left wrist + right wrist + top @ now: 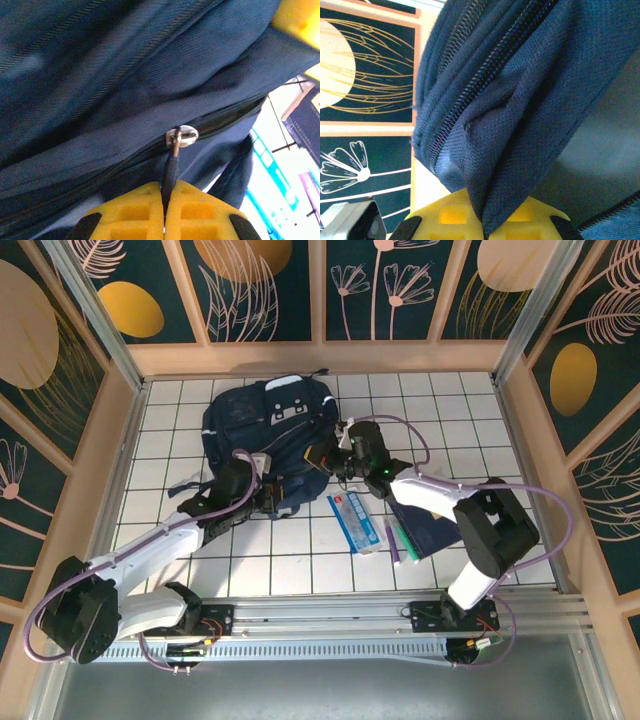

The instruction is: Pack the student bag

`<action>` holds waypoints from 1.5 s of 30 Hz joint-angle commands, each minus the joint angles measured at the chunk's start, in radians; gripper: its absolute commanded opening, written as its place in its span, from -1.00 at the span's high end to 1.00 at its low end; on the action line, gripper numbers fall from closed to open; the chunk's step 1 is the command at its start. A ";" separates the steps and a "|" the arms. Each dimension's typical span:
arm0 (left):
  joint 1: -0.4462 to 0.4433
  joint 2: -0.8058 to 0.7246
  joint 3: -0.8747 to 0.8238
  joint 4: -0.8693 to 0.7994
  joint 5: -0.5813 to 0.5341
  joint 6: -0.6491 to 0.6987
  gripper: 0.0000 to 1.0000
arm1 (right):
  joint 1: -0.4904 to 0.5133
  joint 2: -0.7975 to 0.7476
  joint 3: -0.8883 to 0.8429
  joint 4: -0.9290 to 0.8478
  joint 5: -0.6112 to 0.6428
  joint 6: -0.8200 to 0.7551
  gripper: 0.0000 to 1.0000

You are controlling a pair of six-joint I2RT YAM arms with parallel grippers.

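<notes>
White tiles cover the table (470, 410) between floral walls (260, 285), and the student bag (265, 425) lies toward its far side, left of centre. The left gripper (164, 192) is clamped on the dark zip pull (171, 165); the right gripper (487, 220) pinches a fold of the bag's fabric.
</notes>
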 commanded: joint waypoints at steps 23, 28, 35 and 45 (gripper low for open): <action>0.187 -0.028 -0.011 -0.246 -0.002 -0.024 1.00 | -0.185 -0.036 0.049 -0.178 -0.035 -0.300 0.99; 0.133 -0.034 0.089 -0.203 0.115 0.029 1.00 | -0.138 -0.024 0.036 -0.075 -0.021 -0.172 0.00; 0.109 -0.035 0.110 -0.070 0.242 -0.052 1.00 | 0.009 -0.057 0.046 -0.193 0.091 0.215 -0.40; 0.071 -0.027 0.089 -0.029 0.188 -0.015 1.00 | 0.061 0.001 0.076 -0.146 0.169 0.323 1.00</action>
